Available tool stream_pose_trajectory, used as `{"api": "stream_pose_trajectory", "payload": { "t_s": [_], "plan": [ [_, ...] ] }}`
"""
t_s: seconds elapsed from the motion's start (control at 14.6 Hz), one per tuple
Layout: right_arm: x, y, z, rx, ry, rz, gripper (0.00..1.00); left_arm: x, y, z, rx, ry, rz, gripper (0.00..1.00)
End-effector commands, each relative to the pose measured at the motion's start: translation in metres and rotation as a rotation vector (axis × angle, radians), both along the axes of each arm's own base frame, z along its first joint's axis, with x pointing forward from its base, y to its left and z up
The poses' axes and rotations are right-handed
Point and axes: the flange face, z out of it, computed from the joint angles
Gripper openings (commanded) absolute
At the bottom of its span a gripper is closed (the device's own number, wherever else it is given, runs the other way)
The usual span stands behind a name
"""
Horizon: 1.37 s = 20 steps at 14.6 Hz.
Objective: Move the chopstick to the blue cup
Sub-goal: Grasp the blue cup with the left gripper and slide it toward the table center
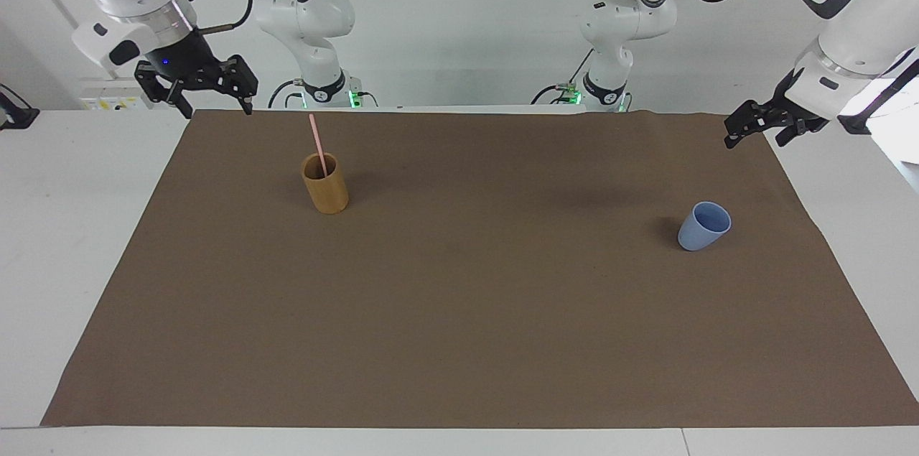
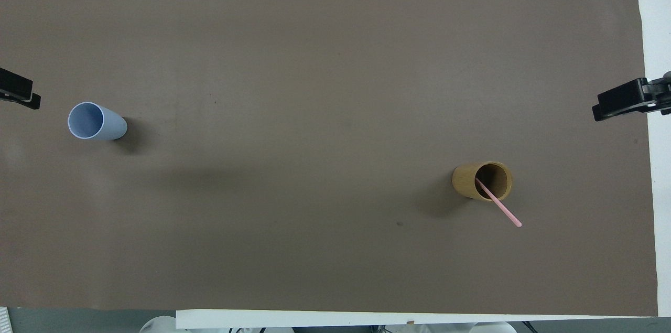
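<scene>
Nothing's started yet: your chopstick (image 1: 318,146) stands tilted in the tan cup (image 1: 325,185) toward the right arm's end of the table, and the blue cup (image 1: 703,225) sits upright and empty, well apart toward the left arm's end. Your right gripper (image 1: 210,100) hangs over the mat's end near the tan cup, fingers spread, holding nothing; your left gripper (image 1: 754,127) waits over the other end, also spread. Next you'd likely bring the left gripper down to the blue cup and close on it.
</scene>
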Motion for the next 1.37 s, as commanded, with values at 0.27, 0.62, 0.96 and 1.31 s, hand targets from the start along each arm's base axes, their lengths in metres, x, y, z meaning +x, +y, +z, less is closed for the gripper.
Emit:
{"api": "stream_pose_trajectory", "payload": {
  "t_s": [0.27,0.62,0.96,1.31],
  "plan": [
    [-0.007,0.001,0.000,-0.004,0.005,-0.009,1.00,-0.009,0.009,-0.005,0.004,0.009,0.009,1.00],
    [-0.007,0.001,0.000,-0.004,0.005,-0.009,1.00,-0.018,0.060,-0.110,0.016,-0.162,0.096,1.00],
    [-0.007,0.001,0.000,-0.004,0.005,-0.009,1.00,0.002,0.072,-0.198,0.007,-0.164,0.113,1.00],
    [-0.007,-0.002,0.000,-0.004,0.005,-0.016,1.00,0.000,0.074,-0.229,0.004,-0.129,0.129,0.01]
  ]
}}
